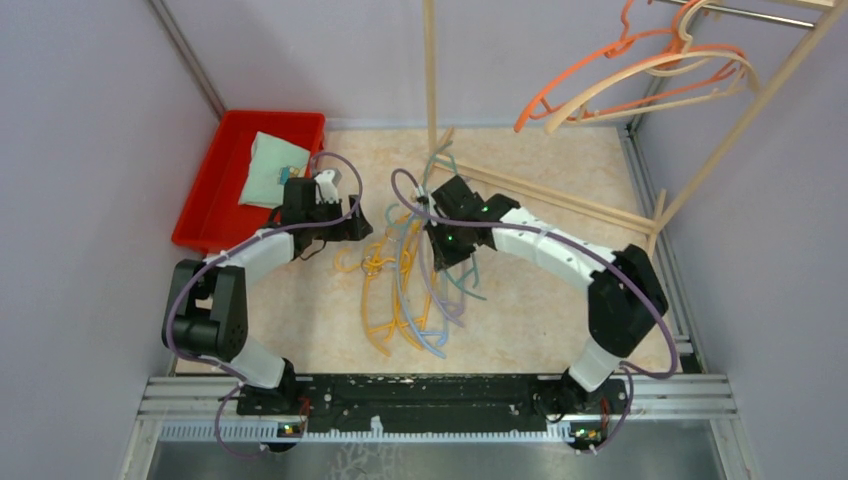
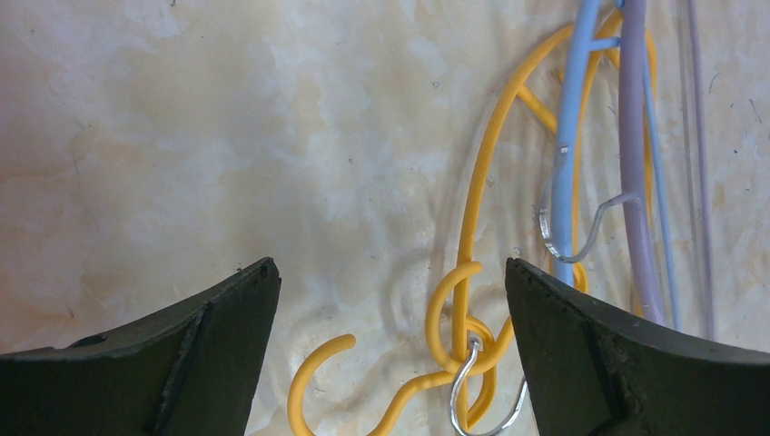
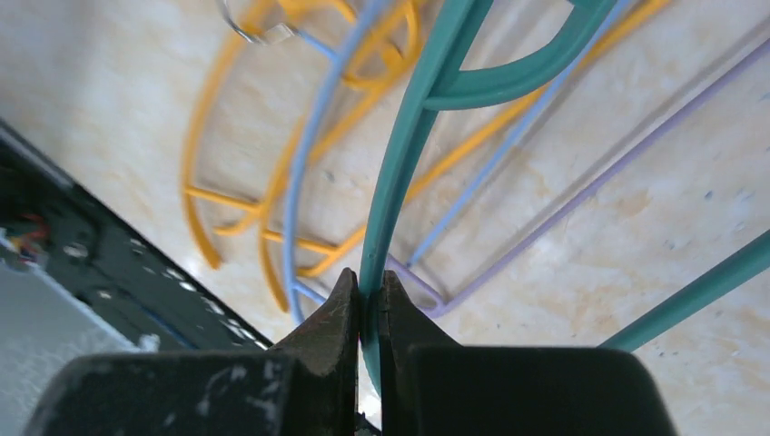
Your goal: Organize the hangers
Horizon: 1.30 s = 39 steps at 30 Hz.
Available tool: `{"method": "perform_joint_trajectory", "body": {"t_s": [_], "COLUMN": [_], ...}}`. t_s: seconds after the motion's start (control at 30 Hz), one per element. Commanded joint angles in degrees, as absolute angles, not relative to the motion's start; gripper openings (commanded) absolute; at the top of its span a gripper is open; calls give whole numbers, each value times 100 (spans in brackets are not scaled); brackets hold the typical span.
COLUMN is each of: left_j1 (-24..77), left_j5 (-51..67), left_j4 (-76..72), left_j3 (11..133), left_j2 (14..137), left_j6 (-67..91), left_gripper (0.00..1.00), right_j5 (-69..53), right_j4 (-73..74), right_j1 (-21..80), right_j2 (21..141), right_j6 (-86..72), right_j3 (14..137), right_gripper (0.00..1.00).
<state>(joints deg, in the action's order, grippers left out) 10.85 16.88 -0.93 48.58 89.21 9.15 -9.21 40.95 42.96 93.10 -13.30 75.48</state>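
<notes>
- Right gripper (image 3: 368, 295): jaws pinched tight on the arm of the teal hanger (image 3: 397, 173), which is lifted above the tangled pile on the table (image 1: 560, 170).
- Left gripper (image 2: 390, 272): jaws wide and empty, above the yellow hanger (image 2: 470, 227) near its hook.
- Step, as judged: pick-up from the pile.
- Next move: hook the hanger on the rack rail (image 1: 750, 13) beside the orange hangers (image 1: 545, 97).
- Writing: none legible.

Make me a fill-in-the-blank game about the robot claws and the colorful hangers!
1. The right claw is shut on a hanger whose color is ____.
2. The left claw is ____, holding nothing.
3. The bin beside the left arm is colored ____.
4. The orange hanger hangs up on the wooden ____.
Missing words: teal; open; red; rack.
</notes>
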Motion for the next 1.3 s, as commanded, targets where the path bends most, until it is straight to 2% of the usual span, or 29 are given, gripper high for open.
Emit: {"method": "perform_joint_trajectory", "body": {"t_s": [0.0, 0.1, 0.2, 0.4, 0.6, 0.77, 1.27], "left_j1": [1081, 1081, 1081, 1081, 1081, 1074, 1072], "left_j5": [1614, 1600, 1588, 1575, 1465, 1401, 1341], "left_j4": [-97, -97, -113, -102, -25, -11, 16], "left_j3": [4756, 4771, 4770, 4737, 4698, 4635, 4640], "left_j2": [8734, 8745, 8727, 8659, 8512, 8468, 8512], "left_j6": [828, 818, 834, 810, 746, 699, 653], "left_gripper": [98, 98, 99, 99, 98, 99, 98], "right_j5": [-1010, -687, -439, -30, 722, 962, 220], "right_j4": [4181, 3938, 3087, 1854, 1097, 772, -140], "right_j1": [4194, 4145, 4106, 4079, 4025, 3812, 2413], "right_j2": [8786, 8745, 8756, 9413, 9865, 9902, 10144], "right_j6": [-1659, -1930, -2198, -2652, -2828, -2862, -3788], "right_j3": [8507, 8819, 9106, 10531, 11226, 11312, 11258], "right_gripper": [0, 0, 0, 0, 0, 0, 0]}}
